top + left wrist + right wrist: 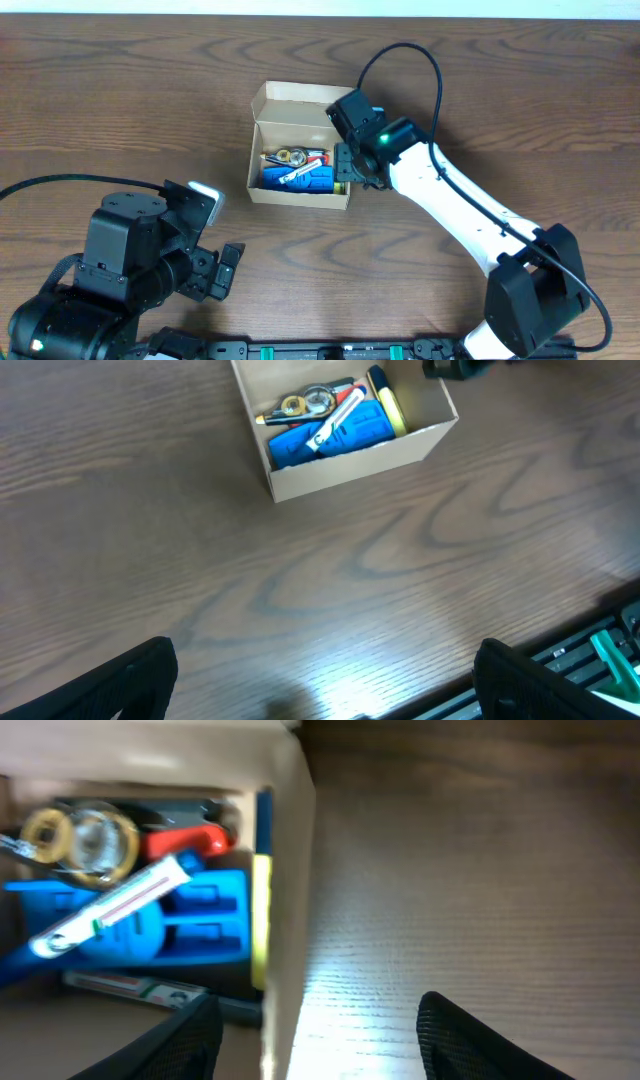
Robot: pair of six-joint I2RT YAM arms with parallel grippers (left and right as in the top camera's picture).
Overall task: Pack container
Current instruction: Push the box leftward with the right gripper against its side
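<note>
The container (298, 196) is a tan cardboard box with its flap lid (300, 100) standing open at the back. It holds a blue block (300, 180), a tape roll (285, 156) and pens. My right gripper (348, 175) is open and straddles the box's right wall (290, 870), with one finger inside and one outside (320, 1040). In the right wrist view I see the blue block (170, 920), a white marker (110, 910) and the tape roll (80, 840). My left gripper (225, 265) is open and empty over bare table (330, 690), well in front of the box (350, 465).
The dark wood table (120, 110) carries the box only. The table's front edge with a black rail (590, 640) lies just under the left gripper. The right arm (450, 210) reaches diagonally from the front right.
</note>
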